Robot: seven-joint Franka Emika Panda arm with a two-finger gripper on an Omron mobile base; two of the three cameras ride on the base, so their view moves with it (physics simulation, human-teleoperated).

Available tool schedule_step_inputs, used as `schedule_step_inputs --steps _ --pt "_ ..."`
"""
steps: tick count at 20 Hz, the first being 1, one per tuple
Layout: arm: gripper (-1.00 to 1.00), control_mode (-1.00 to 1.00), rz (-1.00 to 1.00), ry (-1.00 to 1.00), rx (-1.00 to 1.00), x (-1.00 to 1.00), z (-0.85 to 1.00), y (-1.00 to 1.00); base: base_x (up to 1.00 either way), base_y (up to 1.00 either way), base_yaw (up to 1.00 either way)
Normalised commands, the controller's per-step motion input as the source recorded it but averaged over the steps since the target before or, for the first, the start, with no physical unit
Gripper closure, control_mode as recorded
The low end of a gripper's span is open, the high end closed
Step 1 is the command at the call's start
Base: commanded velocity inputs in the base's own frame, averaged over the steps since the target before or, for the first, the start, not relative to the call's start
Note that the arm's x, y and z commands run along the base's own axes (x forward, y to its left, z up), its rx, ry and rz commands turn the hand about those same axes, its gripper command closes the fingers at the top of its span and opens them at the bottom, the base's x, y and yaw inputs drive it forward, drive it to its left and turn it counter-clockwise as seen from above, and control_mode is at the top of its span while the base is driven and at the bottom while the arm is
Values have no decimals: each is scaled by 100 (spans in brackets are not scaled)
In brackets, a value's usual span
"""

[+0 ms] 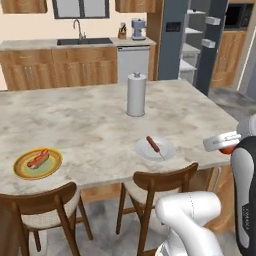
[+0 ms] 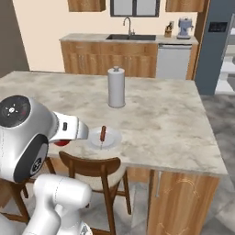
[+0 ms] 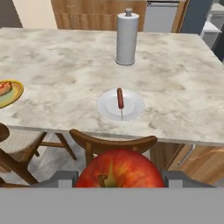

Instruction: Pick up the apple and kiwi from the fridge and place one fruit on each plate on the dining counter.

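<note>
My gripper (image 3: 120, 178) is shut on the red-orange apple (image 3: 119, 167), which bulges between the two dark fingertips. It hangs in the air off the near edge of the dining counter (image 1: 75, 115), above a wooden chair (image 3: 113, 146); the apple (image 1: 229, 150) peeks out red under the hand. Ahead on the counter lies the white plate (image 3: 131, 109) with a reddish-brown stick on it. Further left is the yellow-rimmed plate (image 1: 22, 172) with a hot dog. The fridge (image 1: 172, 40) stands open at the back right. The kiwi is out of view.
A grey paper towel roll (image 1: 136, 94) stands upright mid-counter behind the white plate. Two wooden chairs (image 1: 47, 202) are tucked at the near edge. A sink counter (image 1: 82, 42) runs along the back wall.
</note>
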Motion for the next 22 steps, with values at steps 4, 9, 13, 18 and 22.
schedule_step_inputs --steps 4,9,13,18,22 --pt "100 100 0 0 0 0 0 0 70 63 -44" --pt "100 100 0 0 0 0 0 0 79 72 -23" --pt "100 -100 0 11 -2 48 0 34 41 37 -3" --pt "100 -100 0 27 -1 100 -13 53 0 0 0" --pt "100 -100 1 22 0 96 -38 12 0 0 0"
